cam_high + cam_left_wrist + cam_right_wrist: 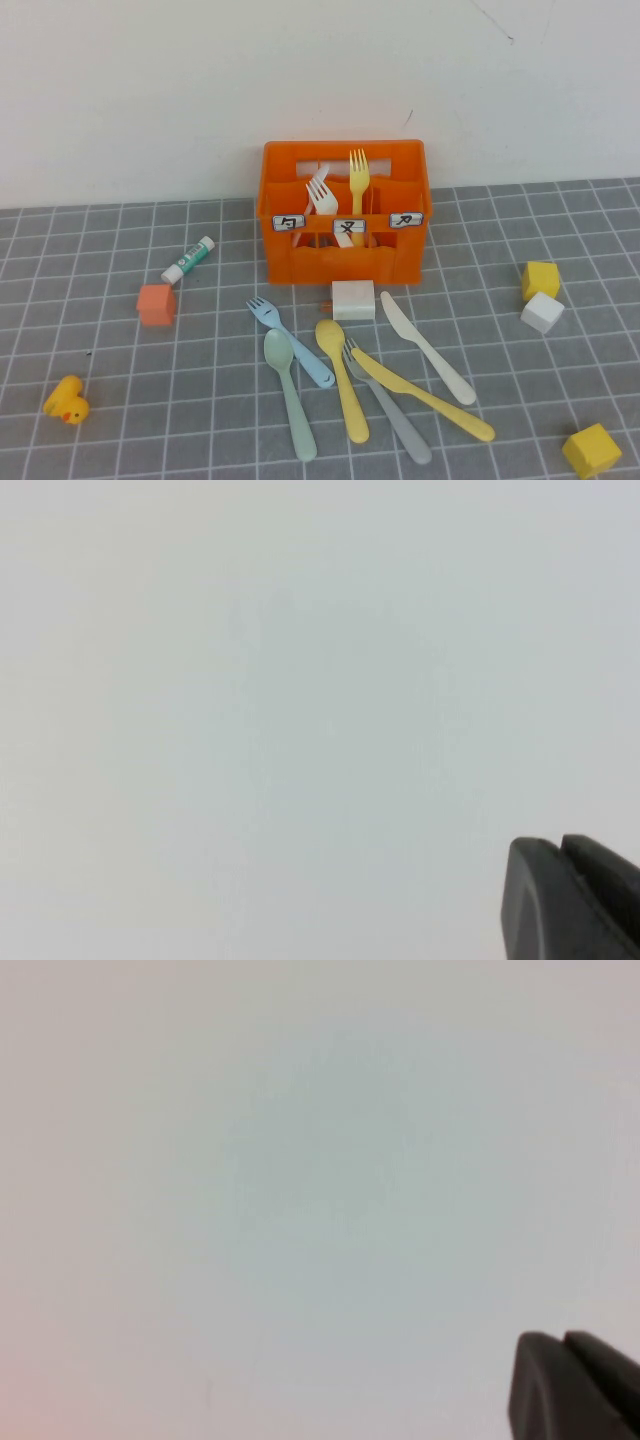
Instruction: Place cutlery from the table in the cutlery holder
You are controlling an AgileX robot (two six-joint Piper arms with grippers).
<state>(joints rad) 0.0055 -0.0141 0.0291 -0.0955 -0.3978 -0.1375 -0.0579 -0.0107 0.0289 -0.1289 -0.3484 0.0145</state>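
Observation:
The orange cutlery holder (pixel 400 255) stands at the back of the table (pixel 120 420) and holds a white fork (pixel 322 195) and a yellow fork (pixel 358 178). In front of it lie a blue fork (pixel 290 342), a mint green spoon (pixel 289 392), a yellow spoon (pixel 341 388), a grey fork (pixel 388 415), a yellow knife (pixel 420 393) and a white knife (pixel 425 346). Neither arm shows in the high view. My left gripper (pixel 560 845) is shut and empty, facing a blank white wall. My right gripper (pixel 563 1338) is shut and empty, also facing the wall.
A white block (pixel 353 300) sits right in front of the holder. A glue stick (pixel 189 259), an orange cube (pixel 156 304) and a yellow duck (pixel 67 401) lie at the left. Two yellow cubes (pixel 540 280) (pixel 590 450) and a white cube (pixel 541 313) lie at the right.

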